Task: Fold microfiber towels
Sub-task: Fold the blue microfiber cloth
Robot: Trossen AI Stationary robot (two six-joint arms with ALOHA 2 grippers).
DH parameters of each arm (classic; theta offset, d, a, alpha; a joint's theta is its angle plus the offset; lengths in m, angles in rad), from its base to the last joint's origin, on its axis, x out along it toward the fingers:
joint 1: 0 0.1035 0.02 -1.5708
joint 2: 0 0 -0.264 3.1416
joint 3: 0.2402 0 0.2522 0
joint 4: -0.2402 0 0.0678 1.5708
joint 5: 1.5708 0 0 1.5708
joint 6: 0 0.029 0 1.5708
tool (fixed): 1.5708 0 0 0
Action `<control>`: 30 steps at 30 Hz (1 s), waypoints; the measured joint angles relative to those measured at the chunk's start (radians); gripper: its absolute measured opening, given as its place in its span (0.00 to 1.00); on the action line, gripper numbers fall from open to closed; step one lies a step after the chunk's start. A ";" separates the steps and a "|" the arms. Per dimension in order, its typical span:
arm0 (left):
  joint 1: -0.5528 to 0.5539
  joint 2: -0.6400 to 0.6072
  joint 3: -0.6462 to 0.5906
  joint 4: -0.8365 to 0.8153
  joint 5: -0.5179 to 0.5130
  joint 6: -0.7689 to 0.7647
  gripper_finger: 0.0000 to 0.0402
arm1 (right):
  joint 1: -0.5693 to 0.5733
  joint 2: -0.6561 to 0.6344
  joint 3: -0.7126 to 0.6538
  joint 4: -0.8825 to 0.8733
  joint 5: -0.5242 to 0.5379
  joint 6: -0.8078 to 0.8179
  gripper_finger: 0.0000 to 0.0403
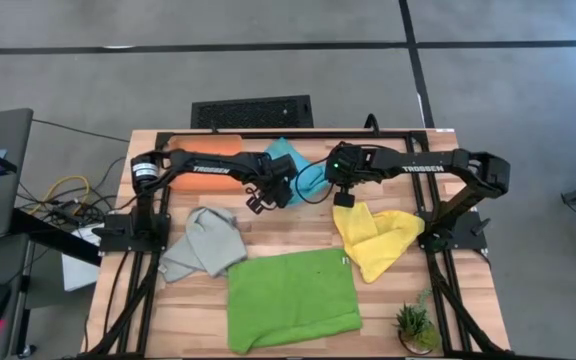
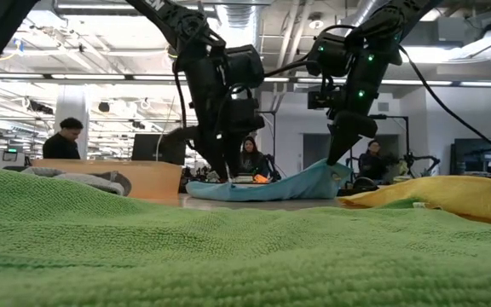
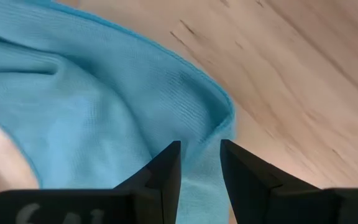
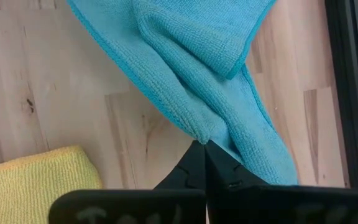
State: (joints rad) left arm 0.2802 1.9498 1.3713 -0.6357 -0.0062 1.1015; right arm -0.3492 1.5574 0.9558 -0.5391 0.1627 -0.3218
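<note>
Your right tool point(image 4: 202, 144) pinches the turquoise towel point(image 4: 191, 68) at upper centre of the tabletop point(image 1: 298, 235); your left tool point(image 3: 199, 155) stands narrowly parted over its edge.

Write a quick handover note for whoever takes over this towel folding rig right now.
Right gripper: shut on the turquoise towel, pinching a bunched edge, lifted off the table.
Left gripper: open, fingers astride the same towel's edge, not yet closed.
Orange bin: at the table's far edge under the left arm.
Grey towel, yellow towel: crumpled.
Lime green towel: spread at the near edge, roughly flat.
Done: I can't see any finished fold.
Left: apparently all four towels.
</note>
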 joint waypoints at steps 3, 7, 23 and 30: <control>0.000 0.021 0.004 0.008 -0.005 0.025 0.26 | 0.000 0.000 0.000 0.000 0.000 0.000 0.02; -0.003 0.046 0.007 0.009 -0.061 0.042 0.26 | 0.000 0.000 0.000 0.001 0.000 0.000 0.02; 0.005 0.050 0.007 -0.039 -0.222 0.094 0.26 | -0.009 0.000 0.000 -0.003 0.000 0.000 0.02; 0.023 0.050 0.007 -0.049 -0.266 0.076 0.26 | -0.009 0.000 0.000 -0.004 0.000 0.000 0.02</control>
State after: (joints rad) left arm 0.3036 2.0003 1.3785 -0.6843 -0.2725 1.1779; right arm -0.3580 1.5574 0.9558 -0.5434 0.1623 -0.3218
